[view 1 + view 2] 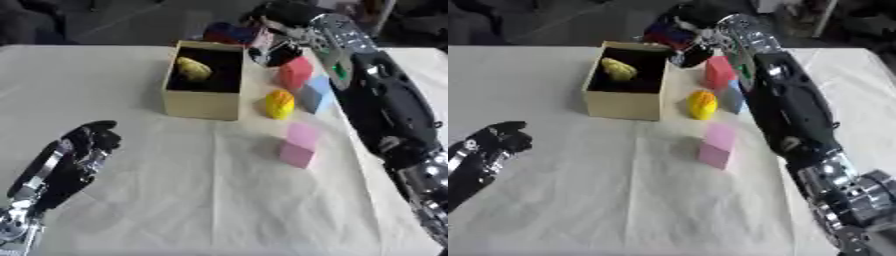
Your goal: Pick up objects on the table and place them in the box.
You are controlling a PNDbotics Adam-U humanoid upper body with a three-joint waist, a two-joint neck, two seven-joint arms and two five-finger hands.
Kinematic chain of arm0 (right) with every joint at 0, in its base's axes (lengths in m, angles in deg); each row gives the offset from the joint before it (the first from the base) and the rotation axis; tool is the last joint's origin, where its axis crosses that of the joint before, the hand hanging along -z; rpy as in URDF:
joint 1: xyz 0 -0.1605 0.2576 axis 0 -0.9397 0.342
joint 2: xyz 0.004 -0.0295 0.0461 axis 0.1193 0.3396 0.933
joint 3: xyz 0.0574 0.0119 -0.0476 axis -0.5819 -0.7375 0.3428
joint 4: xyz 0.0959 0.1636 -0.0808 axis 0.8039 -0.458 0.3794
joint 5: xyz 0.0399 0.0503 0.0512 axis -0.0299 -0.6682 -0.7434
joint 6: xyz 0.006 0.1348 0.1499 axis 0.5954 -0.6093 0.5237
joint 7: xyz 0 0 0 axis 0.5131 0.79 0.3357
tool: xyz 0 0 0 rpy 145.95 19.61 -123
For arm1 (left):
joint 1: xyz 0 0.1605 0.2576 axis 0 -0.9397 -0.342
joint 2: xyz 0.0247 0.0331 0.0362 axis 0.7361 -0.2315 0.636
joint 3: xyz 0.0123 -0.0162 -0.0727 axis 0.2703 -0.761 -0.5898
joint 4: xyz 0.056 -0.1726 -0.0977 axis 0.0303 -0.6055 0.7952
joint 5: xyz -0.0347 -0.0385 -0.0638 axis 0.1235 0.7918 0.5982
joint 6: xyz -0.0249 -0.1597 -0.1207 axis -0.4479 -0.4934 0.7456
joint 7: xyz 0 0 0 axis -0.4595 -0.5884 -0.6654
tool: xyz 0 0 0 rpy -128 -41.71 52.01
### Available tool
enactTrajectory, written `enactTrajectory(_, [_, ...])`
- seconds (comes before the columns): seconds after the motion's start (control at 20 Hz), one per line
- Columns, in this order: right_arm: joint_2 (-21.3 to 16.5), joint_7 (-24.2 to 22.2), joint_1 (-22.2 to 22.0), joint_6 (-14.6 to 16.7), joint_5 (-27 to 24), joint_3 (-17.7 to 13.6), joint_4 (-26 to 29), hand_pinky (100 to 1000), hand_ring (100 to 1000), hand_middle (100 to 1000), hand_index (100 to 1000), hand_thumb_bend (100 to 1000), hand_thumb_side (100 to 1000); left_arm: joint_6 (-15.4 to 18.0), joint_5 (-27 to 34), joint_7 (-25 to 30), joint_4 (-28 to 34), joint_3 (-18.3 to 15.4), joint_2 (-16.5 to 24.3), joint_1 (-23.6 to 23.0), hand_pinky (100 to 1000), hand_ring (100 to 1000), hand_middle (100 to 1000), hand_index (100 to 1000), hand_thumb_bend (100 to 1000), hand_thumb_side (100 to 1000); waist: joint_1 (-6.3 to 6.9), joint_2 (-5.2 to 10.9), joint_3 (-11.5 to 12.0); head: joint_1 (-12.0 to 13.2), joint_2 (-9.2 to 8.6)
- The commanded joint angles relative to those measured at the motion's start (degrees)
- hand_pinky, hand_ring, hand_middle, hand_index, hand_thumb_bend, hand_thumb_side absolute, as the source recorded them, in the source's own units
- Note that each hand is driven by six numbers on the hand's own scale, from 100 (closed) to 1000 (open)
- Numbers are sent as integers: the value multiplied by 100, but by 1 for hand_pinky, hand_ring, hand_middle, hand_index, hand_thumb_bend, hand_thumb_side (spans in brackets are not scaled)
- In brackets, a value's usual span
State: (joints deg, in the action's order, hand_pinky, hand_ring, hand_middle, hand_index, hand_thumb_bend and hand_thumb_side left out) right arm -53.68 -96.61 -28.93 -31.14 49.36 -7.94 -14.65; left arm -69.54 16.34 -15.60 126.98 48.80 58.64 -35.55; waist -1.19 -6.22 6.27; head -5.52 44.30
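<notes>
A tan box (203,104) with a dark inside stands at the table's middle back, and a yellow-green object (194,68) lies in it. To its right a yellow object (280,103), a red block (296,72), a blue block (317,94) and a pink block (300,145) rest on the cloth. My right arm reaches up along the right side. Its hand (278,26) is just beyond the box's far right corner, fingers open beside a dark blue and red object (229,34). Idle at the lower left, my left hand (86,146) is relaxed and holds nothing.
A white cloth (192,200) covers the table. My right forearm (394,115) runs close beside the red and blue blocks. Dark shapes lie beyond the table's far edge.
</notes>
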Motion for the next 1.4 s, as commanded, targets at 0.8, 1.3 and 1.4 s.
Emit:
enactTrajectory(0.8, [-8,-447,-297,-77,1352,-95,-915,820,845,807,913,303,398,2,-18,-46,82,-75,132,22,808,725,660,863,100,676,-50,125,23,73,-18])
enactTrajectory(1.3, [204,610,-272,-243,1923,-235,-1131,773,723,574,573,206,100,-1,-11,-48,86,-77,122,23,808,727,659,863,100,677,-43,121,44,58,-18])
enactTrajectory(1.4, [199,1046,-261,-276,1899,-249,-1047,767,690,541,497,183,100,-2,-10,-48,86,-77,120,21,808,727,659,863,100,677,-45,124,45,60,-18])
